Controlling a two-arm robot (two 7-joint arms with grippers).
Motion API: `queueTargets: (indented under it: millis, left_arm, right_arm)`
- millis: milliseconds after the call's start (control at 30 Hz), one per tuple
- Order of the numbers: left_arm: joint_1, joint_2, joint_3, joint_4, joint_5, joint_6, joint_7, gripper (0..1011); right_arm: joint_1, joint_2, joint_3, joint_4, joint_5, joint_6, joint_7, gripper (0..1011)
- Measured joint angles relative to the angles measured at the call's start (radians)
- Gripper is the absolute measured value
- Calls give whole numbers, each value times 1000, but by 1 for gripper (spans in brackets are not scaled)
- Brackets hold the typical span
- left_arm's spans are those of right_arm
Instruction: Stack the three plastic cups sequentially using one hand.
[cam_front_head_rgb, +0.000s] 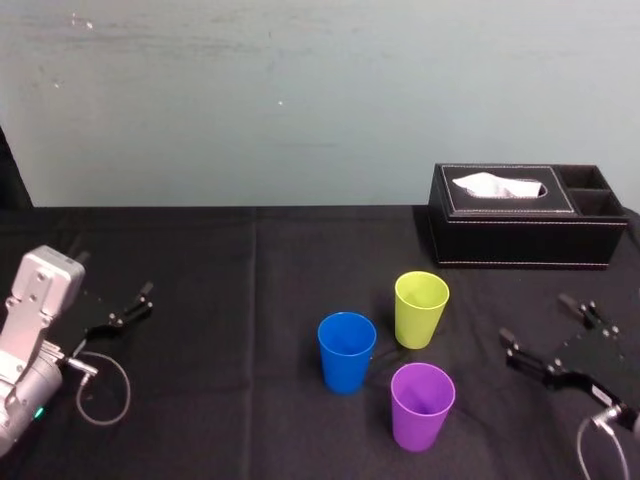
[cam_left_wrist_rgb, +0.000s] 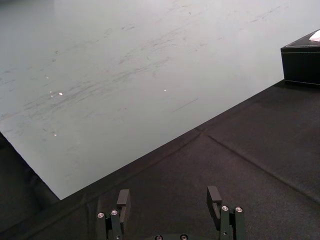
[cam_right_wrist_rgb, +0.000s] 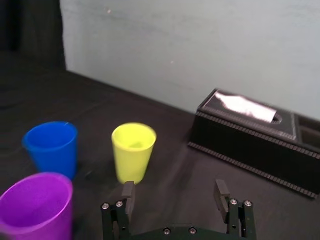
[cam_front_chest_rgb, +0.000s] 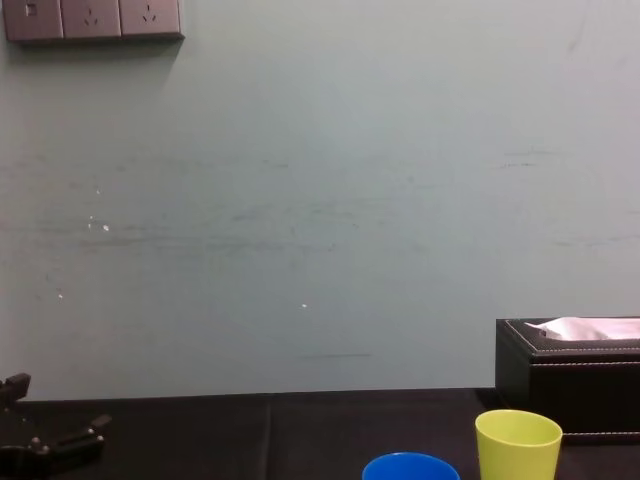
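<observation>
R gripper (cam_front_head_rgb: 537, 318) is seen low over the table's R side, jaws spread wide, nothing held or touched; in the R wrist view the gap between its fingers (cam_right_wrist_rgb: 128, 191) is bare cloth. L gripper (cam_front_head_rgb: 128, 305) is parked far L, jaws likewise spread wide, nothing between them, a cable loop (cam_front_head_rgb: 103, 390) lying beside it. The three cups are found upright and separate mid-table, well apart from both grippers: blue cup (cam_front_head_rgb: 346, 352) to the L, yellow-green cup (cam_front_head_rgb: 421, 309) behind and to the R of it, purple cup (cam_front_head_rgb: 421, 405) nearest the robot. None is nested yet. The table (cam_front_head_rgb: 220, 300) is covered w/ black cloth. A black tissue box (cam_front_head_rgb: 525, 225) w/ white tissue is set at the back R, against a pale grey-green wall (cam_front_head_rgb: 300, 100). Wall sockets (cam_front_chest_rgb: 92, 18) are seen high up L in the chest view.
</observation>
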Motion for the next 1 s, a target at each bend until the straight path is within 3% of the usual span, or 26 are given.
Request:
queueTargets:
  millis: [167, 467, 633, 1000]
  left_arm:
    - [0, 0, 0, 0, 0, 0, 0, 1000]
    - [0, 0, 0, 0, 0, 0, 0, 1000]
    - [0, 0, 0, 0, 0, 0, 0, 1000]
    - [0, 0, 0, 0, 0, 0, 0, 1001]
  right_arm:
    - [-80, 55, 43, -69, 50, 64, 47, 1003]
    - [-145, 143, 44, -152, 75, 207, 150, 1003]
    - [-151, 144, 38, -164, 75, 234, 172, 1003]
    - [-114, 101, 0, -178, 35, 280, 198, 1003]
